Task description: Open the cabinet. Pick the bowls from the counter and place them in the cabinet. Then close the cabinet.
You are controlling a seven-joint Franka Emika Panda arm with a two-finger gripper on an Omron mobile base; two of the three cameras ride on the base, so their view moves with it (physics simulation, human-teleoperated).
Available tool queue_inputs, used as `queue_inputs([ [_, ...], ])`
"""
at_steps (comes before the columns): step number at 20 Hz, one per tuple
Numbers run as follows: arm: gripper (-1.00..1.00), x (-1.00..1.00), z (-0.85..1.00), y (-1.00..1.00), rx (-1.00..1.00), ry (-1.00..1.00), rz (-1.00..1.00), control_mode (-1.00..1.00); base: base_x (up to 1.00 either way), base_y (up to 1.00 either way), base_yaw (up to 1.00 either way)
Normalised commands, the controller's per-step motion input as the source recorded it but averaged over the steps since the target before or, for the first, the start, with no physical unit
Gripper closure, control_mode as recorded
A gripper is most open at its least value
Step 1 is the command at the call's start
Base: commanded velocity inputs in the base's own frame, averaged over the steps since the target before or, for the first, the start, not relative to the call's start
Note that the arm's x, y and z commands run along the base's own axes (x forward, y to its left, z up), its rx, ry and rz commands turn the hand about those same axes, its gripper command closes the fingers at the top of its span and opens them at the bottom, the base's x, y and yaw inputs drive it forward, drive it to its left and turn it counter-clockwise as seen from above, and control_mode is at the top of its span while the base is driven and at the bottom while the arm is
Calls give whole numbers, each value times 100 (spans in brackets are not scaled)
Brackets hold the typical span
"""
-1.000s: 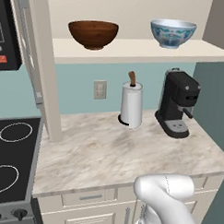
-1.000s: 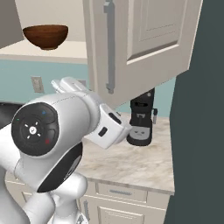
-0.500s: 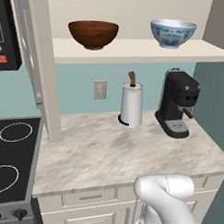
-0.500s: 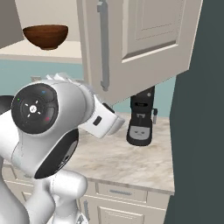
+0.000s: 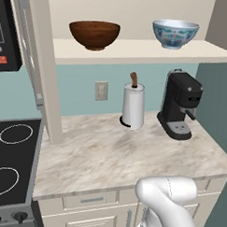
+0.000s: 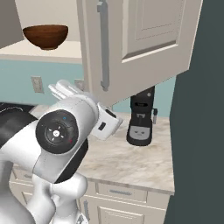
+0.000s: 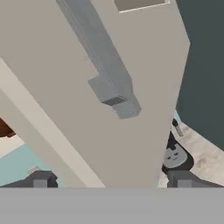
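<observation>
Both bowls point(image 5: 94, 34) on cabinet point(image 6: 135, 39) shelf; no legible txt.

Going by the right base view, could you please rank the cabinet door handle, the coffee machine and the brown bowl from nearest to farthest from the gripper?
1. Handle, on the open door just above the gripper.
2. Coffee machine, on the counter to the right.
3. Brown bowl, on the shelf, farther back.
</observation>
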Motion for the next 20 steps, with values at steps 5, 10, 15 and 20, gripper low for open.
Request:
queue_inputs([
  [5, -100, 69, 0, 12, 0, 0, 19, -100, 0, 0, 0],
  [10, -100, 60, 0, 8, 0, 0, 17, -100, 0, 0, 0],
  [15, -100, 55, 0, 7, 0, 0, 15, -100, 0, 0, 0],
  [20, -100, 43, 0, 8, 0, 0, 13, -100, 0, 0, 0],
])
